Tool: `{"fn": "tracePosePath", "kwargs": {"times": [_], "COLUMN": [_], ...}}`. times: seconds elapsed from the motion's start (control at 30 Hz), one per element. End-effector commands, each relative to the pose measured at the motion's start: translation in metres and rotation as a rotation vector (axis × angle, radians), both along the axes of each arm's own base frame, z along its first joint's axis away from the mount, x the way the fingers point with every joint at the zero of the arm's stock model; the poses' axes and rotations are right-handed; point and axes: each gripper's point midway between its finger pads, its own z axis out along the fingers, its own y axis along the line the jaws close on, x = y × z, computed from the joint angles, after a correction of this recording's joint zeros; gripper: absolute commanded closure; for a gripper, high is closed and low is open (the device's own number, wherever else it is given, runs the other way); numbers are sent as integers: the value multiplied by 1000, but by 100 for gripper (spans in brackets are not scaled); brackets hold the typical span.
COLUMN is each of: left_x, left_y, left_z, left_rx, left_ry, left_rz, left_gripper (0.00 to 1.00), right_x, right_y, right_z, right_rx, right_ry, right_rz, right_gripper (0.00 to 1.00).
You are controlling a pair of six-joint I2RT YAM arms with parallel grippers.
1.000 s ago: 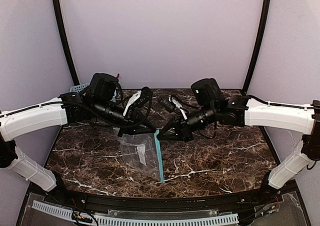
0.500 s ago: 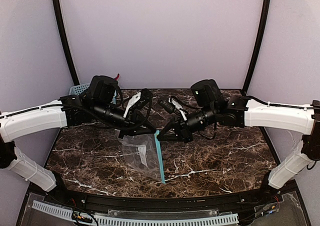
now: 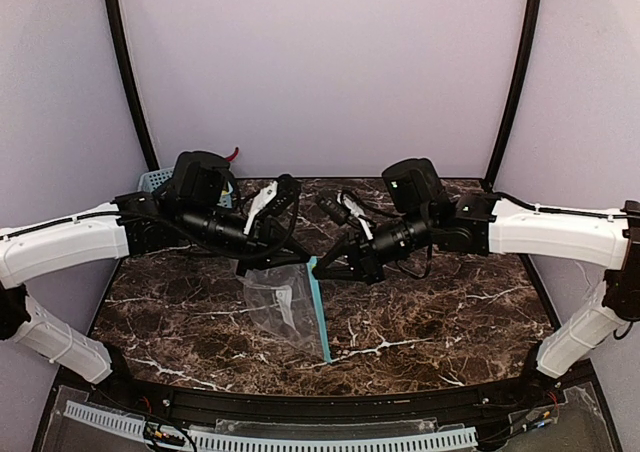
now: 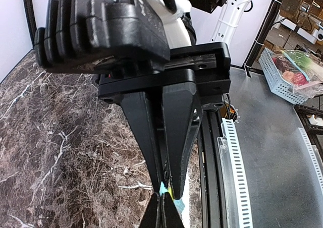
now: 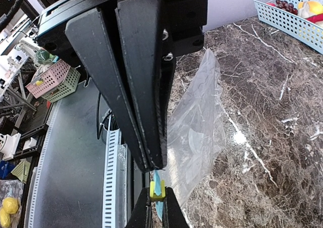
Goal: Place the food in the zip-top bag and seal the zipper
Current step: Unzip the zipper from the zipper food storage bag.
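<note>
Food (image 5: pixel 296 6) in blue basket (image 5: pixel 285 24)

Two end effectors (image 4: pixel 162 187) (image 5: pixel 156 185); one zip-top bag (image 3: pixel 285 307); one basket (image 5: pixel 287 26).

left arm (image 3: pixel 215 227) shifted slightly left, zip-top bag (image 3: pixel 275 307) left edge drawn inward

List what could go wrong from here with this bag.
1. The left hand and right hand are both shut on the same end of the zipper; pulling apart, either could slip off the thin strip.
2. The zip-top bag sags limp onto the table; its mouth may not open.
3. The food sits in the blue basket, with both hands occupied; letting go may drop the bag.
</note>
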Motion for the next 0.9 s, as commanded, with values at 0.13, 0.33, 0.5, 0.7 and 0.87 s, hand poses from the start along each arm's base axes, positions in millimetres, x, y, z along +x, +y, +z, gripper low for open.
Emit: {"fn": "tracePosePath", "kwargs": {"times": [0.13,0.33,0.5,0.7,0.87], "left_x": [3,10,9,1,-2], "left_y": [9,13,13,8,0], "left_z": [15,21,19,15,3], "left_rx": [-35,-63,-65,-61,-31], "left_ry": [-41,-49,-27,13,90], "left_rz": [44,75,64,4,-47], "left_gripper": [99,99,99,99,85], "right_x": [-8,-8,-8,-9,-10], "right_y": [-7,-9,-9,-10,-11], "right_z": [-9,-15,-15,-11,-8], "right_rx": [-26,-39,-40,-30,-21], "right_ry": [24,34,34,27,25], "right_rz": [-1,-8,-11,-7,-4], "right_gripper": [100,100,100,100,100]}}
